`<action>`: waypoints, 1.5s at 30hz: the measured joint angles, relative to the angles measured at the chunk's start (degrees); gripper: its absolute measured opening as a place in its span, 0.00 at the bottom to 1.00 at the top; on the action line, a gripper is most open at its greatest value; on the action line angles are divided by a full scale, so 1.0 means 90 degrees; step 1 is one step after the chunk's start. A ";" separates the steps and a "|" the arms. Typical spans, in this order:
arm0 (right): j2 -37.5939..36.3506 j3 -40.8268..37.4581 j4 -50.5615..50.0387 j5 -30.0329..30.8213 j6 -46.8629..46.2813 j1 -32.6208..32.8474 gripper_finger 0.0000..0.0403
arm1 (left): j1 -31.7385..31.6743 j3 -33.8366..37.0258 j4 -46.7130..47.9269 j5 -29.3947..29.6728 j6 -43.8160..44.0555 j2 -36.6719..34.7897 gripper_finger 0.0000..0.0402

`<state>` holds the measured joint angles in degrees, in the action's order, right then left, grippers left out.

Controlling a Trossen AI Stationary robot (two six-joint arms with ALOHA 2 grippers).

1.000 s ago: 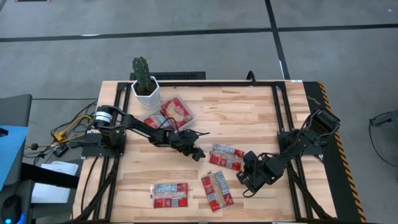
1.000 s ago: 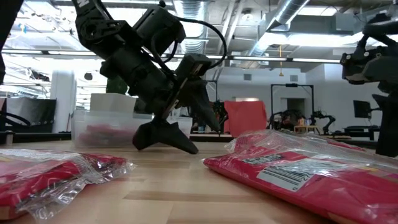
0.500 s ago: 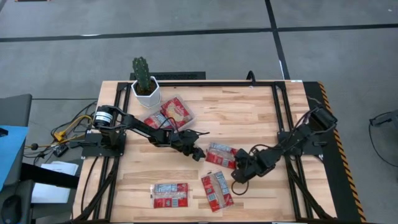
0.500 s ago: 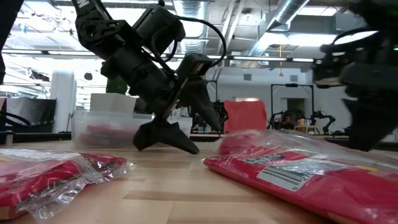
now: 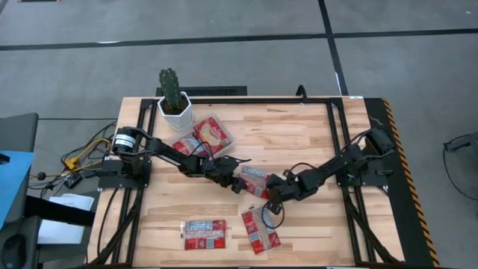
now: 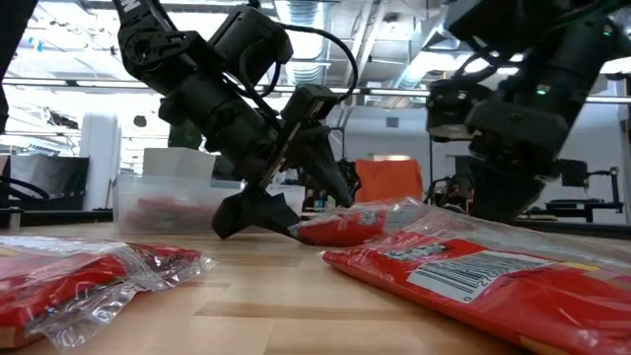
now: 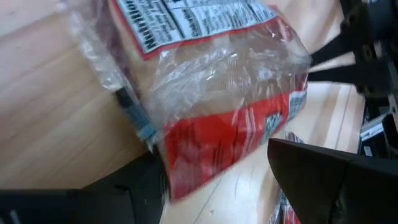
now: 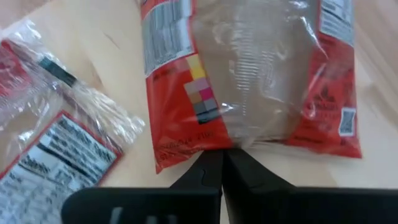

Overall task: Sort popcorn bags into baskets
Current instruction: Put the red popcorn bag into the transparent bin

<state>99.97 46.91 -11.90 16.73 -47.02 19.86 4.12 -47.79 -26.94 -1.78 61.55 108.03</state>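
Note:
A red popcorn bag (image 5: 254, 179) lies flat on the table between my two grippers. My left gripper (image 5: 236, 182) is open, low over the table, and the bag's left end (image 7: 211, 143) reaches in between its fingers. My right gripper (image 5: 271, 196) is shut at the bag's opposite edge. Two more bags (image 5: 205, 233) (image 5: 260, 229) lie flat near the table's near edge. The clear basket (image 5: 228, 139) at the far left holds red bags. My left gripper has the bag's end lying against one open finger (image 7: 140, 183), as it also shows in the low view (image 6: 296, 229); I cannot tell whether the other finger (image 7: 323, 180) touches it. My right gripper pushes the bag's edge (image 8: 231, 147) with its shut fingertips (image 8: 214, 169), coming low from the table's right. The bag lies flat on the table.
A white pot with a cactus (image 5: 174, 104) stands at the far left corner beside the basket. The near bag's clear end (image 8: 68, 118) lies close beside my right gripper. A black frame (image 5: 336, 134) runs along the table's sides. Bare wood lies in the far middle.
My right gripper has swept toward the table's left, toward my left gripper, with its fingers shut. It has slid the middle bag along the table to the left, so the bag's end now lies between my left gripper's open fingers.

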 joint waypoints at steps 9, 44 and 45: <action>-0.0045 0.0203 -0.0076 0.0036 0.0181 0.0021 0.06 | -0.0002 0.0000 0.0055 0.0255 0.0052 0.0000 0.32; -0.2291 0.0207 -0.4050 0.1011 -0.2990 0.2363 0.07 | -0.1594 -0.1152 0.6122 -0.0807 -0.4264 -0.4305 0.01; -0.2191 0.0207 -0.4006 0.1010 -0.2998 0.2378 0.07 | -0.1620 -0.1105 0.6509 -0.0494 -0.4599 -0.4616 0.01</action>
<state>80.25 48.77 -47.96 25.82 -74.00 41.27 -10.46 -57.74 31.64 -6.22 20.16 66.48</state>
